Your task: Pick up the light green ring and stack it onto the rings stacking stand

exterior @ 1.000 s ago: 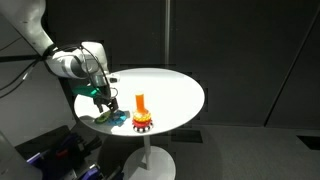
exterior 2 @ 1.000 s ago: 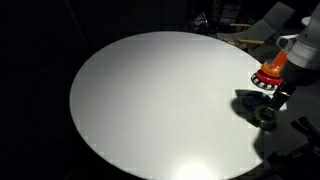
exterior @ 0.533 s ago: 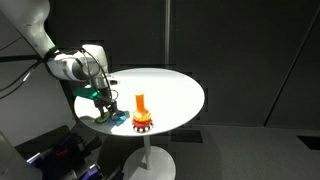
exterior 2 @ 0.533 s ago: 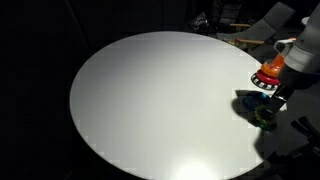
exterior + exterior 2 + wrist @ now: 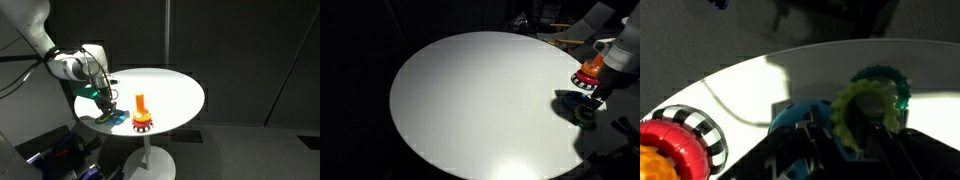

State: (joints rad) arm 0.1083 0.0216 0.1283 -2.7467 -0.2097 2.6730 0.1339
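One light green ring (image 5: 862,118) sits beside a blue ring and a dark green ring near the left edge of the table (image 5: 180,90), right under my gripper (image 5: 105,112), which is partly open and closing, so I'd pinch its rim squarely before lifting toward the stand (image 5: 142,116) on the right.

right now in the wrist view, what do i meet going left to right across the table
rings stacking stand → blue ring → light green ring
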